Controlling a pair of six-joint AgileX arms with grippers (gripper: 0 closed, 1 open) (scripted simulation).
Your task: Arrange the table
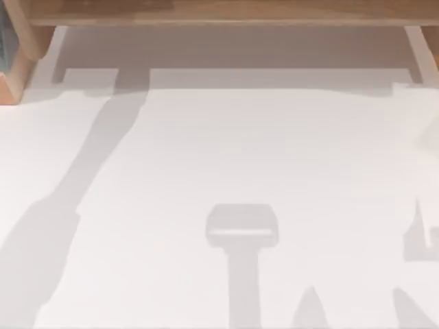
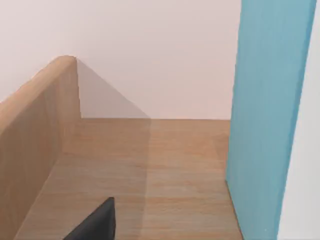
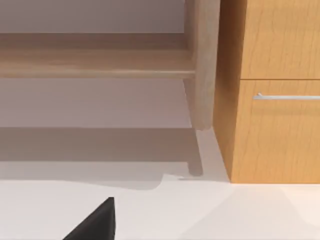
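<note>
White surface: the table [image 1: 226, 171] is being shown from above as a plain smooth top spanning most of the top view, with grey shadows lying across it.
Wooden framing: a light wood rail [image 1: 226, 12] is being seen along the far edge, and a wooden post [image 1: 17, 62] at the far left corner.
Left wrist: a wooden shelf floor [image 2: 150, 175] with a wooden side wall [image 2: 35, 135] is being looked at, and an upright blue panel [image 2: 265, 115] is standing beside it (what the panel belongs to cannot be told).
Left gripper: a dark finger [image 2: 95, 225] is being seen at the edge of the left wrist view; whether the jaws are apart or together cannot be told.
Right wrist: a wooden cabinet [image 3: 275, 90] with a metal drawer handle [image 3: 287, 96] is being faced, standing at the edge of the white top, with a slim post [image 3: 202, 65] just beside it.
Right gripper: a dark finger [image 3: 95, 225] is being seen low in the right wrist view; jaw state likewise cannot be told.
Step in hand: judged as an opening or survey stage, since nothing is being held or approached.
Next move: a thing to arrange is being called for first, then one arm is to be brought down over the white top toward it.
</note>
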